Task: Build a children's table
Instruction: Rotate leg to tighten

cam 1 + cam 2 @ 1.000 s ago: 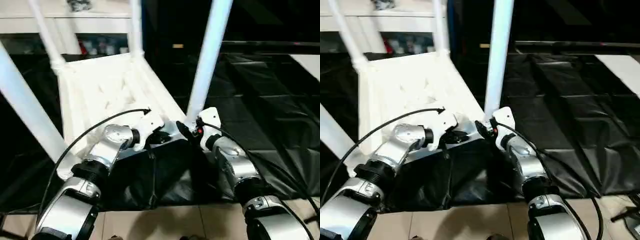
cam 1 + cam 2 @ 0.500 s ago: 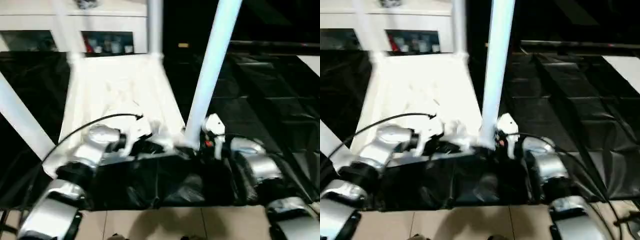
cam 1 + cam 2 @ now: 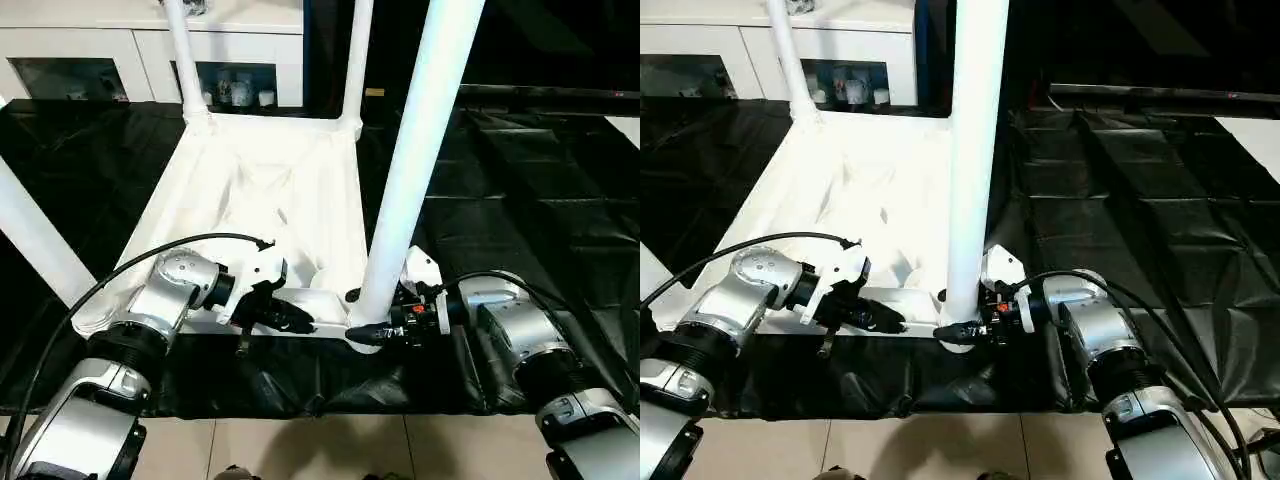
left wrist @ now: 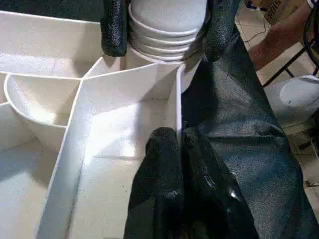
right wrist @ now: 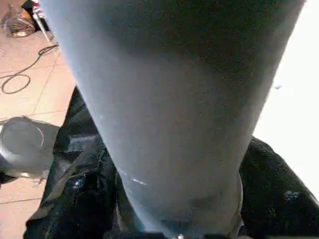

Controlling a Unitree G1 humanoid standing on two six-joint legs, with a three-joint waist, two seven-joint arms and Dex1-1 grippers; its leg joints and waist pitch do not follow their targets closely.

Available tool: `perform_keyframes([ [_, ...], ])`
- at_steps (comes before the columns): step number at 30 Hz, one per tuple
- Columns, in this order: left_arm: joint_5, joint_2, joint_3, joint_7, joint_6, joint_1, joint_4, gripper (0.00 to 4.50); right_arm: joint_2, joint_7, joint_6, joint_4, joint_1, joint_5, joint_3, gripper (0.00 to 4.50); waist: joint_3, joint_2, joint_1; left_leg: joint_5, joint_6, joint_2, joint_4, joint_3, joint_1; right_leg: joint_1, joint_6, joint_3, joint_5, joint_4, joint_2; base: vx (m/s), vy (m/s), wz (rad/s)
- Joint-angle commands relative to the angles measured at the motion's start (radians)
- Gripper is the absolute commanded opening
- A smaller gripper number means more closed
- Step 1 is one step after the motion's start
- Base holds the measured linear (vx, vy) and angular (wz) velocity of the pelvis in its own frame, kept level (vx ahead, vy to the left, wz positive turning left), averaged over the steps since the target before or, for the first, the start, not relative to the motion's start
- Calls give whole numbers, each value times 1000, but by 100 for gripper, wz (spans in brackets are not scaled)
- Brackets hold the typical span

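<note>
- White tabletop (image 3: pixel 265 190) lies upside down on black sheeting (image 3: pixel 520 200), legs up
- Left gripper (image 4: pixel 180 144) pinched shut on its near rim
- Right gripper (image 3: pixel 375 333) straddles the near leg (image 3: pixel 415 160) at its base; clamped or not, cannot tell
- Keep the rim pinned, turn the leg to screw it in

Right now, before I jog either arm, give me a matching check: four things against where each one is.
1 left hand
2 right hand
3 white cabinet
4 black sheet

A spread under the tabletop
B at the near leg's base
C shut on the tabletop's near rim
D farthest from the robot

Pairs: 1-C, 2-B, 3-D, 4-A
</note>
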Motion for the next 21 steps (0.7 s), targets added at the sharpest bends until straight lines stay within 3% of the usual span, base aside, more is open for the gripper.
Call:
perform_keyframes([
  [1, -13, -18, -11, -12, -12, -18, -29, 0, 13, 27, 14, -29, -4, 1, 24, 281, -71, -5, -1, -213, 63, 7, -65, 14, 9, 60, -236, 35, -232, -60, -46, 0, 0, 0],
  [5, 0, -41, 7, 85, -17, -25, -8, 0, 34, -61, 12, -36, 16, 12, -18, 279, -70, -3, 2, -220, 57, 8, -66, 13, 11, 57, -229, 36, -245, -62, -46, 0, 0, 0],
  [8, 33, -66, 16, 202, -4, -39, 15, 0, 61, -194, -13, -12, 22, 2, -61, 278, -66, -5, 2, -243, 38, 5, -67, 12, 12, 55, -206, 36, -306, -68, -48, 0, 0, 0],
  [9, 40, -111, 38, 315, 25, -51, 25, 0, 93, -376, -20, 17, 27, -24, -102, 277, -66, -8, -2, -253, 29, 3, -67, 12, 12, 53, -190, 37, -344, -73, -48, 0, 0, 0],
  [12, 51, -151, 42, 390, 38, -56, 25, 0, 125, -511, -30, 39, 34, -37, -133, 277, -65, -13, -10, -257, 9, 0, -70, 8, 10, 54, -163, 34, -399, -78, -50, 0, 0, 0],
  [13, 65, -187, 37, 452, 53, -59, 23, 0, 157, -617, -29, 60, 34, -42, -157, 277, -67, -12, -21, -248, 9, -1, -69, 7, 5, 57, -156, 35, -391, -77, -49, 0, 0, 0],
  [16, 82, -240, 34, 542, 65, -65, 23, 0, 205, -757, -24, 92, 23, -50, -183, 276, -69, -11, -32, -237, 29, -5, -65, 9, 3, 55, -163, 35, -362, -79, -47, 0, 0, 0],
  [21, 99, -296, 24, 625, 53, -70, 33, 0, 267, -959, -34, 138, -11, -75, -213, 276, -69, -8, -41, -232, 40, -6, -64, 9, 1, 56, -167, 33, -349, -81, -44, 0, 0, 0],
])
